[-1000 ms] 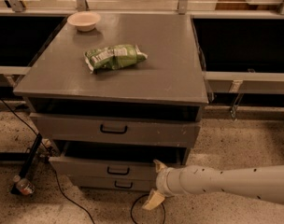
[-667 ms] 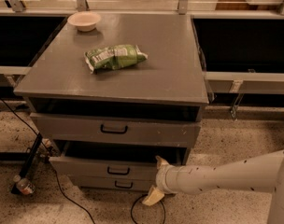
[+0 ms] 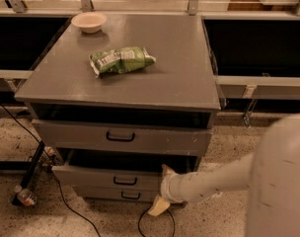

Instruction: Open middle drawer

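Note:
The middle drawer (image 3: 91, 176) of the grey cabinet stands pulled partly out, with a dark gap above its front and its small black bar handle (image 3: 125, 181) at the centre. My gripper (image 3: 162, 188) is at the right end of that drawer's front, to the right of the handle. It is open, with one tan finger (image 3: 166, 171) at the drawer's top edge and the other (image 3: 158, 206) pointing down toward the floor. It holds nothing. My pale arm (image 3: 224, 179) reaches in from the right.
The taller top drawer (image 3: 120, 137) sits above, and the slim bottom drawer (image 3: 131, 195) below. A green chip bag (image 3: 121, 59) and a white bowl (image 3: 89, 21) lie on the cabinet top. Black cables (image 3: 66, 201) and a bottle (image 3: 24, 196) lie on the floor at the left.
My arm's near part has swung closer and now fills the lower right. The gripper stays at the right end of the middle drawer's front, and the drawer has not visibly moved.

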{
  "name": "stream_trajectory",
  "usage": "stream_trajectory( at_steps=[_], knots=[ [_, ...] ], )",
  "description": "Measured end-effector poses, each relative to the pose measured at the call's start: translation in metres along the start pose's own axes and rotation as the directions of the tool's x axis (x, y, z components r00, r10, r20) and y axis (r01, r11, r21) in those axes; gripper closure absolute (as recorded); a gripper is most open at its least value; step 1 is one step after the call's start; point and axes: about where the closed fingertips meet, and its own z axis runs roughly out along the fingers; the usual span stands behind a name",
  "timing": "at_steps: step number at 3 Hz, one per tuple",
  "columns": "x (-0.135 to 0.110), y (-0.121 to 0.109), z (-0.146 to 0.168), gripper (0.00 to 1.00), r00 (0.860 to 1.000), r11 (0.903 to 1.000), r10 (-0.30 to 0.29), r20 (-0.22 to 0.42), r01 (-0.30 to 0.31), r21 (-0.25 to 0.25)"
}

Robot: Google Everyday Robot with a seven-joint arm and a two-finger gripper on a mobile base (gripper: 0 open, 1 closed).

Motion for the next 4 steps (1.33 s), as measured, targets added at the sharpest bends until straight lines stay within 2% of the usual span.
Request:
stream_trajectory(
  at_steps=[1, 2, 4],
  knots=[
    [-0.009, 0.006, 0.032, 0.00, 0.997, 0.9993, -0.037, -0.068, 0.036, -0.011],
    [-0.012, 0.007, 0.035, 0.00, 0.997, 0.9990, -0.044, -0.069, 0.043, -0.014],
    [0.000, 0.024, -0.003, 0.00, 0.993, 0.9915, -0.114, -0.024, 0.112, -0.066]
  ],
)
